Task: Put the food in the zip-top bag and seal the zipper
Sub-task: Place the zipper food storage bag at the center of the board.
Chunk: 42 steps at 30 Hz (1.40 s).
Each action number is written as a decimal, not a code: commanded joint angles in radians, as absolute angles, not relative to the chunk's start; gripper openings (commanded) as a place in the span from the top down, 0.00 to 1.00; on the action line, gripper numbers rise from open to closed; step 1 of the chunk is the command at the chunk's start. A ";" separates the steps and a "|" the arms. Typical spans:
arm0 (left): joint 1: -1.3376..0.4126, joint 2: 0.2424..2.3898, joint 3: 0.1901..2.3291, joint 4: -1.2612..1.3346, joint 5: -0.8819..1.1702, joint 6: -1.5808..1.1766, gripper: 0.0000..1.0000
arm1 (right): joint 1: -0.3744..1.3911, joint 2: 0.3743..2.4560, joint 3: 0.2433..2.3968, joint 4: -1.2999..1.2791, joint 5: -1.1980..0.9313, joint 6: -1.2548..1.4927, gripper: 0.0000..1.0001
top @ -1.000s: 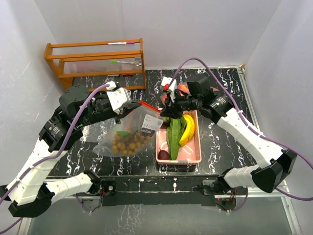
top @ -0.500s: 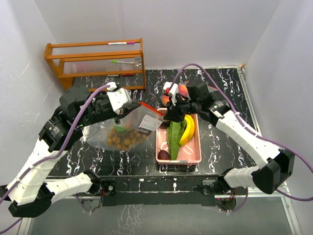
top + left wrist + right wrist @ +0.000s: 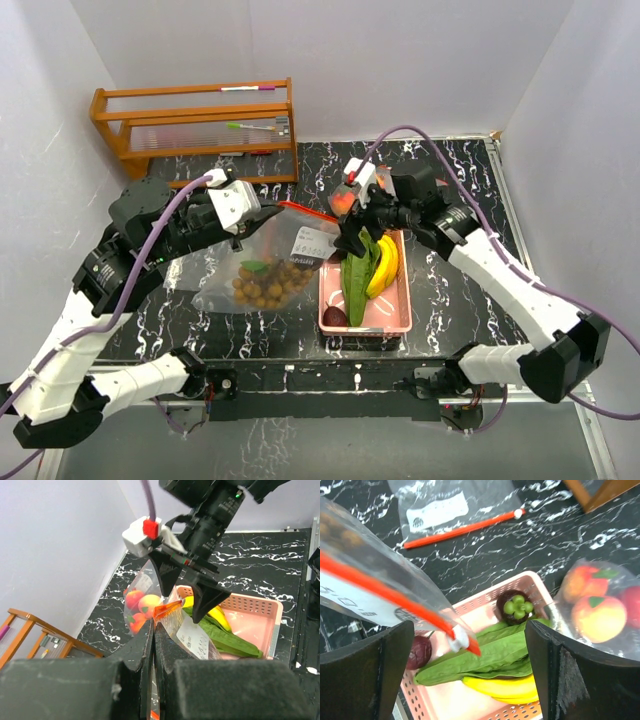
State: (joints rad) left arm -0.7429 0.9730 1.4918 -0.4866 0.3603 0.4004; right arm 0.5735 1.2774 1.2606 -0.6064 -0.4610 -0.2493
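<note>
Left gripper (image 3: 153,635) pinched shut on the zip-top bag's (image 3: 225,285) orange zipper strip, longans (image 3: 268,285) hanging below it in the bag; right gripper (image 3: 181,605) spread wide, holding nothing, zipper end between its fingers, bananas (image 3: 384,265) and a leafy green vegetable (image 3: 357,272) beneath it in the pink basket (image 3: 402,322).

Left wrist view: fingers of the left gripper (image 3: 153,640) are a dark blur across the bottom and cover most of the zip-top bag (image 3: 175,629); label (image 3: 193,638) print is too small to read. Right wrist view: right gripper (image 3: 467,630) fingers are cut by the bottom edge, the near bag wall is blurred, and the fruit pouch (image 3: 600,610) is soft and clipped at the right edge. Top view: the far end of the pink basket (image 3: 405,300) is hidden under the right gripper
</note>
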 commanded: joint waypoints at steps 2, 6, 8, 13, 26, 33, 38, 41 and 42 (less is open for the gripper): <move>-0.747 0.968 1.453 -0.405 0.312 0.404 1.00 | 0.569 1.184 1.315 -0.478 -0.360 -0.222 0.02; -0.747 0.982 1.404 -0.350 0.211 0.401 1.00 | 0.569 1.182 1.354 -0.460 -0.189 -0.153 0.02; -0.747 1.005 1.382 -0.318 0.136 0.406 1.00 | 0.569 1.169 1.355 -0.446 -0.156 -0.127 0.02; -0.747 1.115 1.375 -0.262 -0.062 0.449 1.00 | 0.570 1.126 1.328 -0.406 -0.147 -0.089 0.02; -0.747 1.455 1.328 0.211 -0.328 0.678 1.00 | 0.568 1.056 1.278 -0.391 -0.098 -0.080 0.02; -0.747 1.619 1.309 0.369 -0.297 0.654 1.00 | 0.568 1.025 1.254 -0.405 -0.085 -0.068 0.02; -0.746 1.544 1.283 0.302 -0.218 0.501 0.16 | 0.568 1.017 1.258 -0.446 -0.052 -0.052 0.02; -0.740 1.459 1.289 0.214 -0.170 0.403 0.03 | 0.567 1.026 1.267 -0.476 -0.036 -0.010 0.02; -0.738 1.429 1.295 0.182 -0.166 0.374 0.03 | 0.567 1.029 1.268 -0.488 -0.035 0.005 0.02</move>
